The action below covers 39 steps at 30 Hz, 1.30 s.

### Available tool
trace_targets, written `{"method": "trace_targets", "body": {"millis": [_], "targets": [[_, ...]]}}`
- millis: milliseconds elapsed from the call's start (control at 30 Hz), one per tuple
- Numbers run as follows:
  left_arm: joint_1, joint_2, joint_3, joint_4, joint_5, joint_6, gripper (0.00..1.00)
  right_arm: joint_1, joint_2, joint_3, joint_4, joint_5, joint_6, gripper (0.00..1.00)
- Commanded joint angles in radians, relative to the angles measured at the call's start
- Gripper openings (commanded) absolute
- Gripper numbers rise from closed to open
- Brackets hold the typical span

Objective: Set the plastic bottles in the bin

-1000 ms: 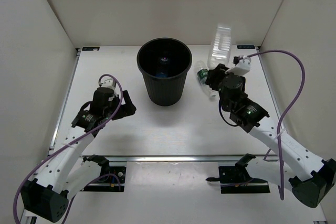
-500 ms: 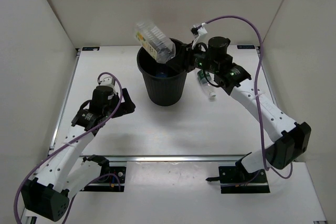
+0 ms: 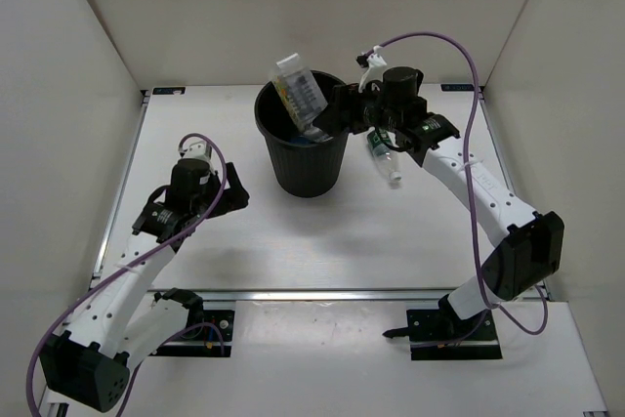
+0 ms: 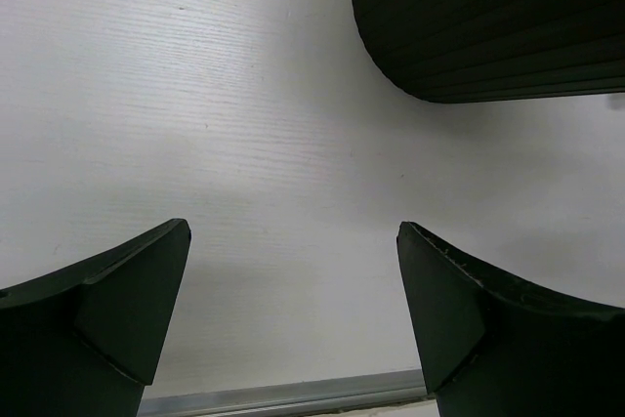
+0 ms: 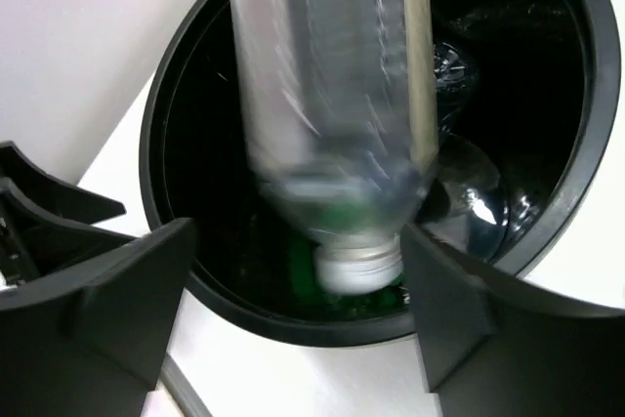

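- One bottle is at the drop: the larger clear bottle (image 3: 298,95) hangs cap-down and blurred in the mouth of the bin (image 3: 332,171). The right gripper (image 3: 332,122) has its fingers spread wide of it, apparently gripping nothing.
- Next: fetch the green-labelled bottle (image 3: 384,155) lying just right of the bin.
- Inside the bin are what looks like a green bottle (image 5: 301,263) and a clear bottle (image 5: 469,192).
- The left gripper (image 3: 232,194), near-left of the bin, gapes empty.

left arm (image 3: 117,285), right arm (image 3: 483,197), flanking the bin (image 3: 306,168): white links, black joints, black bases | cables (image 3: 430,34): purple loops | fingers (image 4: 117,310): black wedges
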Motion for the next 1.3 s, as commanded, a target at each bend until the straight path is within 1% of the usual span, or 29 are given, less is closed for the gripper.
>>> {"method": "trace_targets", "body": {"millis": [0,33,67,167,233,300,333,400,433,500,533,567,633,700,733,767,833,867,933,1033,1167,1267], "targets": [[-0.005,-0.003,0.041,0.009,-0.018,0.003,0.98,0.002,-0.045,0.04,0.019,0.043,-0.037,0.85],[-0.005,0.001,0.039,0.008,-0.014,-0.003,0.99,-0.004,-0.047,0.047,0.022,0.034,-0.042,0.95],[-0.003,0.003,0.042,0.017,-0.011,0.0,0.99,-0.018,-0.05,0.048,0.019,0.026,-0.03,0.99],[-0.009,0.018,0.047,0.025,-0.003,-0.003,0.98,-0.047,-0.069,0.043,0.038,-0.005,-0.031,0.99],[-0.008,0.027,0.051,0.02,-0.003,0.0,0.99,-0.086,-0.082,0.037,0.018,0.006,-0.03,0.99],[-0.003,0.037,0.057,0.02,-0.003,0.002,0.98,-0.154,-0.103,0.015,0.0,0.04,-0.028,0.99],[-0.003,0.04,0.06,0.023,-0.003,0.003,0.99,-0.175,-0.106,0.012,-0.014,0.032,-0.029,0.99],[-0.003,0.05,0.056,0.014,-0.008,0.006,0.99,-0.283,-0.125,-0.04,-0.028,0.041,-0.025,0.99],[0.001,0.054,0.067,0.011,-0.003,0.008,0.99,-0.314,-0.122,-0.055,-0.054,0.044,-0.017,0.99],[0.008,0.075,0.086,0.002,-0.02,0.011,0.99,-0.403,-0.094,-0.069,-0.117,0.041,-0.083,1.0],[0.018,0.099,0.109,-0.01,-0.032,0.011,0.99,-0.414,-0.061,-0.072,-0.129,0.059,-0.107,0.99],[0.034,0.112,0.14,-0.017,-0.04,0.017,0.98,-0.416,-0.044,-0.058,-0.163,0.069,-0.161,0.99],[0.049,0.187,0.191,-0.038,-0.038,0.025,0.99,-0.403,0.048,-0.048,-0.195,0.154,-0.212,0.99],[0.066,0.275,0.267,-0.06,-0.067,0.051,0.98,-0.406,0.102,-0.051,-0.182,0.165,-0.249,0.99],[0.078,0.338,0.333,-0.075,-0.098,0.055,0.99,-0.408,0.139,-0.048,-0.174,0.173,-0.259,0.99],[0.086,0.369,0.406,-0.087,-0.115,0.058,0.99,-0.405,0.174,-0.051,-0.153,0.169,-0.267,0.99],[0.095,0.47,0.491,-0.098,-0.139,0.071,0.99,-0.399,0.222,-0.057,-0.114,0.172,-0.275,1.0],[0.101,0.489,0.549,-0.098,-0.15,0.068,0.99,-0.394,0.255,-0.052,-0.111,0.203,-0.284,0.99],[0.135,0.543,0.597,-0.086,-0.1,0.065,0.99,-0.38,0.304,-0.009,-0.119,0.218,-0.295,0.99],[0.199,0.584,0.62,-0.069,-0.031,0.028,0.99,-0.37,0.358,-0.006,-0.083,0.193,-0.31,0.98],[0.218,0.577,0.613,-0.044,-0.058,0.026,0.99,-0.354,0.418,0.02,-0.076,0.218,-0.324,0.96],[0.222,0.58,0.616,-0.063,-0.069,0.032,0.99,-0.342,0.449,0.017,-0.051,0.208,-0.322,0.93]]}}
